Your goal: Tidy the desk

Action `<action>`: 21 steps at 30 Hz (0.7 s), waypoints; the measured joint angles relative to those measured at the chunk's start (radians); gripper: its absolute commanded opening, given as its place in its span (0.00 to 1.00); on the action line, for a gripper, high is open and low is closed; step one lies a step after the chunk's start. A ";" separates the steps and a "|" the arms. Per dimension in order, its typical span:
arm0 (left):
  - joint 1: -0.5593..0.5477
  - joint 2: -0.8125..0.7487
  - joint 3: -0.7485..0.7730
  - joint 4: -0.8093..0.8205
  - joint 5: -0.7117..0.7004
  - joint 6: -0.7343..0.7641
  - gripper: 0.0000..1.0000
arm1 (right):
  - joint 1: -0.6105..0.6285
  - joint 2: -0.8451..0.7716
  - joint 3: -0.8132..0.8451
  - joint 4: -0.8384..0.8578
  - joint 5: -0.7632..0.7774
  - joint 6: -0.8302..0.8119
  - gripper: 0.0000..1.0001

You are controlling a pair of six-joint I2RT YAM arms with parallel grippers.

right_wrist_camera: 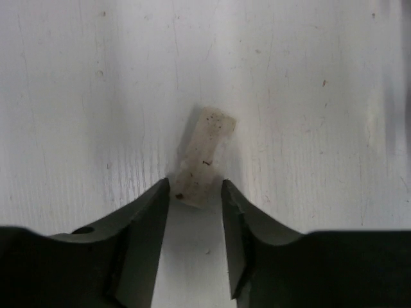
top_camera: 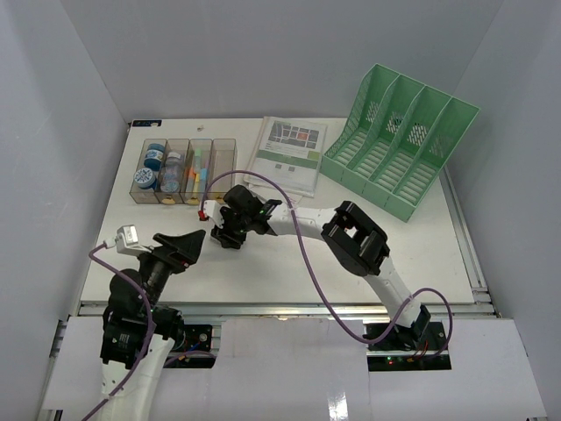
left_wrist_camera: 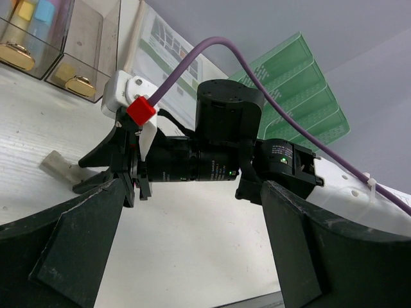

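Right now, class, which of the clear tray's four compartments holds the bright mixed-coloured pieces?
The third compartment from the left: small yellow and other bright pieces sit in it, while the two left of it hold blue-capped containers.

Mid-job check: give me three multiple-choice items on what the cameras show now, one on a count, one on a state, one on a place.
1. How many slots has the green file rack? A two; B four; C six.
2. How does the left gripper stand? A shut tight, empty; B shut on the block; C wide open, holding nothing.
3. Where is the small whitish block? A in the green file rack; B flat on the desk, its near end between the fingertips of the right gripper; C lifted in the left gripper.

Answers: 1 B, the top view shows four bays side by side; 2 C, its wrist view shows the fingers far apart with nothing between them; 3 B, the right wrist view shows it lying there.
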 measured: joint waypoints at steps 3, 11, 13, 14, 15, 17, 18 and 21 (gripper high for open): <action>0.000 -0.006 0.016 -0.030 -0.010 -0.003 0.98 | 0.001 0.003 0.001 0.014 0.012 0.013 0.28; 0.000 -0.006 0.031 -0.098 -0.021 -0.080 0.98 | 0.001 0.002 -0.002 0.023 0.021 0.027 0.08; 0.000 -0.008 0.018 -0.105 -0.003 -0.124 0.98 | 0.000 -0.011 -0.028 0.040 0.013 0.020 0.08; 0.000 -0.009 0.008 -0.107 0.007 -0.144 0.98 | -0.002 -0.023 -0.048 0.046 0.003 0.016 0.08; 0.000 -0.009 -0.005 -0.106 0.018 -0.165 0.98 | -0.006 -0.036 -0.070 0.050 -0.010 0.011 0.08; 0.000 -0.010 -0.039 -0.106 0.032 -0.202 0.98 | -0.014 -0.084 -0.133 0.048 -0.039 -0.001 0.08; 0.000 -0.008 -0.055 -0.105 0.038 -0.218 0.97 | -0.019 -0.116 -0.167 0.043 -0.054 -0.005 0.08; 0.000 0.006 -0.099 -0.087 0.055 -0.262 0.95 | -0.038 -0.214 -0.254 0.031 -0.091 -0.016 0.08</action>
